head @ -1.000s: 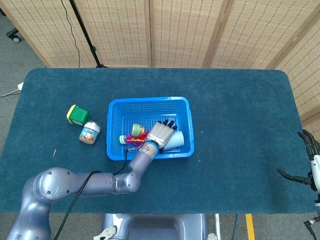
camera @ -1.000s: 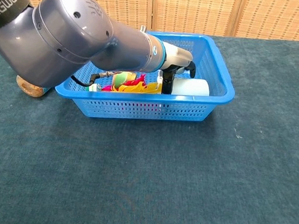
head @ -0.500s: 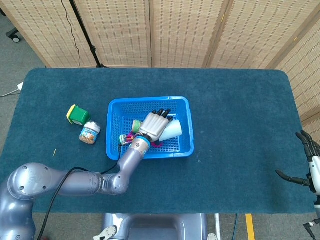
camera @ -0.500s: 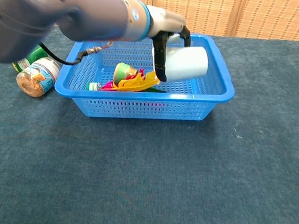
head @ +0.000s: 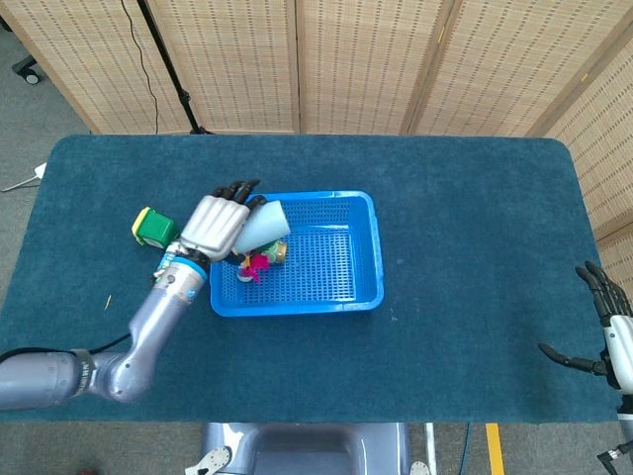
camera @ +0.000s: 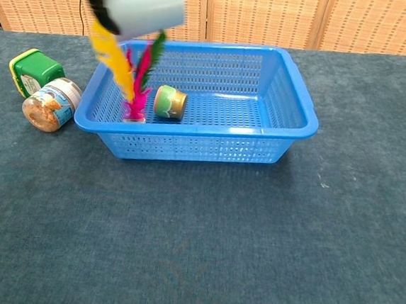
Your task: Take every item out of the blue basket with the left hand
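Left hand (head: 212, 226), grasping the white cup (head: 263, 224), had lifted it above the blue basket (head: 361, 289) (feather toy (camera: 134, 82) and small jar (camera: 170, 101) remained).

**A screened-off robot test bay**

The setting looked like a lab or staged test area, not a home. A bench covered in dark teal carpet-like cloth (head: 475, 247) stood on a grey floor (head: 30, 109), closed in behind by folding woven-cane screens in pale wooden frames (head: 366, 59). A black stand leg with a trailing cable (head: 168, 69) rose before the screens.
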Controlling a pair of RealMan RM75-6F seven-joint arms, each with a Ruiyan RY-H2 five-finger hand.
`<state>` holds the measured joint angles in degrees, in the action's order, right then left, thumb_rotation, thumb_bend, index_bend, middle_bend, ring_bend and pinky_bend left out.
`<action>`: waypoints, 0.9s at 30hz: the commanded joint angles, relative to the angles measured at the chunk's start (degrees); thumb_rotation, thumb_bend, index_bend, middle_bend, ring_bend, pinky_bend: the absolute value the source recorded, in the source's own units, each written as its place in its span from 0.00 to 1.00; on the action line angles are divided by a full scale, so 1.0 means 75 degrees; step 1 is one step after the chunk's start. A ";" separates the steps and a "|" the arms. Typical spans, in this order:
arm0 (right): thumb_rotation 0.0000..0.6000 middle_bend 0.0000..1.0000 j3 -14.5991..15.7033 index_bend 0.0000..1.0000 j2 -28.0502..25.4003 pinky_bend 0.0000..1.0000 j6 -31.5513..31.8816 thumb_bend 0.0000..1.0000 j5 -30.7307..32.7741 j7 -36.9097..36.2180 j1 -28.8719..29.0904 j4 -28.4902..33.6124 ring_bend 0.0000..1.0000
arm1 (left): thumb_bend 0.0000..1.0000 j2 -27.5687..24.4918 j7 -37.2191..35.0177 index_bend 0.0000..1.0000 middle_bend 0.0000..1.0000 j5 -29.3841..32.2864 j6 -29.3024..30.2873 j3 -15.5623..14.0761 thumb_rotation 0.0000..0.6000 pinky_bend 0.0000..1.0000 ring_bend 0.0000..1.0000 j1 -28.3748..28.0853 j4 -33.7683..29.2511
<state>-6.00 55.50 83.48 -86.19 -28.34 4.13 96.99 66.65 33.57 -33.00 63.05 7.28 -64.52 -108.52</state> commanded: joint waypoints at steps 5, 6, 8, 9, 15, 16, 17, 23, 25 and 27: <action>1.00 0.00 0.0120 0.00 0.0050 0.00 0.0041 0.00 -0.0217 0.0225 0.0007 0.0095 0.00 | 0.50 -0.1407 -0.2310 0.23 0.19 -0.3594 0.0751 -0.1606 1.00 0.48 0.26 0.2474 -0.0615; 1.00 0.00 0.0134 0.00 0.0057 0.00 0.0043 0.00 -0.0243 0.0255 0.0010 0.0107 0.00 | 0.50 -0.1431 -0.2434 0.23 0.19 -0.3838 0.0834 -0.1692 1.00 0.48 0.26 0.2625 -0.0508; 1.00 0.00 0.0171 0.00 0.0078 0.00 0.0059 0.00 -0.0313 0.0345 0.0013 0.0150 0.00 | 0.50 -0.1404 -0.2902 0.23 0.19 -0.4365 0.1007 -0.1787 1.00 0.48 0.25 0.2970 -0.0177; 1.00 0.00 0.0186 0.00 0.0089 0.00 0.0071 0.00 -0.0341 0.0390 0.0012 0.0170 0.00 | 0.50 -0.1382 -0.3158 0.23 0.19 -0.4572 0.1052 -0.1790 1.00 0.48 0.25 0.3095 -0.0018; 1.00 0.00 0.0276 0.00 0.0129 0.00 0.0124 0.00 -0.0492 0.0579 0.0008 0.0252 0.00 | 0.50 -0.1421 -0.4562 0.23 0.19 -0.5605 0.1512 -0.1796 1.00 0.48 0.26 0.3795 0.0777; 1.00 0.00 0.0284 0.00 0.0137 0.00 0.0122 0.00 -0.0497 0.0600 0.0011 0.0255 0.00 | 0.50 -0.1443 -0.4812 0.23 0.19 -0.5776 0.1641 -0.1791 1.00 0.48 0.25 0.3922 0.0910; 1.00 0.00 0.0292 0.00 0.0144 0.00 0.0111 0.00 -0.0497 0.0612 0.0018 0.0258 0.00 | 0.50 -0.1490 -0.5050 0.23 0.19 -0.5922 0.1752 -0.1796 1.00 0.48 0.25 0.4045 0.1024; 1.00 0.00 0.0318 0.00 0.0153 0.00 0.0111 0.00 -0.0512 0.0642 0.0040 0.0279 0.00 | 0.50 -0.1666 -0.5610 0.23 0.19 -0.6631 0.1781 -0.2062 1.00 0.48 0.25 0.4536 0.1436; 1.00 0.00 0.0339 0.00 0.0154 0.00 0.0123 0.00 -0.0545 0.0658 0.0040 0.0292 0.00 | 0.50 -0.1540 -0.5522 0.23 0.19 -0.6743 0.1672 -0.2121 1.00 0.48 0.24 0.4636 0.1585; 1.00 0.00 0.0362 0.00 0.0149 0.00 0.0135 0.00 -0.0583 0.0660 0.0038 0.0306 0.00 | 0.50 -0.1363 -0.5371 0.22 0.19 -0.6783 0.1531 -0.2153 1.00 0.48 0.23 0.4696 0.1740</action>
<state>-3.33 56.63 84.47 -90.50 -23.40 4.42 99.25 55.46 -7.53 -83.45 75.40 -8.46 -29.79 -96.25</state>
